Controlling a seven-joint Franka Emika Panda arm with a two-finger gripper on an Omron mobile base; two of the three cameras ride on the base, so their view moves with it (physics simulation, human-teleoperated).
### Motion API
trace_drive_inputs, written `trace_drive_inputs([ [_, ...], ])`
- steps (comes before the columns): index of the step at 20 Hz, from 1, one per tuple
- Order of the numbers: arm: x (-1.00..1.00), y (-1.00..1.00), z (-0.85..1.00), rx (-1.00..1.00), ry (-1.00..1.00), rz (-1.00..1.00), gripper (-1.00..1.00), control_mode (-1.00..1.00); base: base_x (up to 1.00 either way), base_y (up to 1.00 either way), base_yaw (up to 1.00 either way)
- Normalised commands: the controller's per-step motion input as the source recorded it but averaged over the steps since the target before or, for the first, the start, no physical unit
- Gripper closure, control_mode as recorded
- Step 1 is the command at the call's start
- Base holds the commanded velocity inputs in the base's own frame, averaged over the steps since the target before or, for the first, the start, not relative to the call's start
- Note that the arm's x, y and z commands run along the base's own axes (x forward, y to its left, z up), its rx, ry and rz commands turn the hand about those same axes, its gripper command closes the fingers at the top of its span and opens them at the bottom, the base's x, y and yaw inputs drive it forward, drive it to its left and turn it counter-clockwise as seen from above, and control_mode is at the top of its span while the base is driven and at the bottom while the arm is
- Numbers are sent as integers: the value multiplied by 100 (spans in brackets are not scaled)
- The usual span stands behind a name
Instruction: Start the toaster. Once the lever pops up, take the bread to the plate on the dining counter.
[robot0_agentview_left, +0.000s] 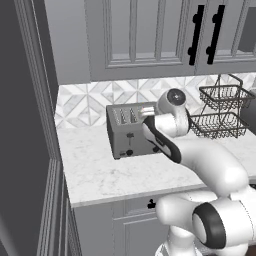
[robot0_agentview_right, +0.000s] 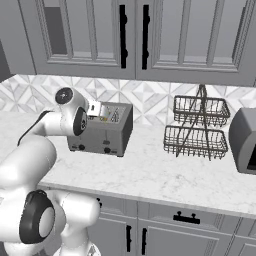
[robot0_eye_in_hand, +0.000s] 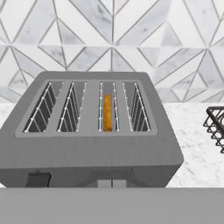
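With its jaws shut on nothing, the gripper (robot0_agentview_right: 94, 108) hovers just above the front edge of the toaster (robot0_eye_in_hand: 94, 131), which looks already started. Next it must wait for the lever to pop up, then take the bread. Beyond the gripper, the bread (robot0_eye_in_hand: 107, 113) stands sunk in the third slot from the left.

The robot arm (robot0_agentview_left: 210, 165) is made of smooth, glossy white segments with round, thick shapes. Its joints have dark grey or black rings and caps. One long black strip (robot0_agentview_left: 161, 140) runs along the forearm. A round grey disc (robot0_agentview_left: 176, 97) sits at the wrist. The base section (robot0_agentview_right: 35, 220) is also white with a black circular band.
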Motion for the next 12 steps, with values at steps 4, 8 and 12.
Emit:
trace_drive_inputs([
  [4,27,0,0,0,0,0,100,-100,0,0,0],
  [8,33,0,0,0,0,0,100,-100,0,0,0],
  [12,34,0,-6,0,0,0,100,-100,0,0,0],
])
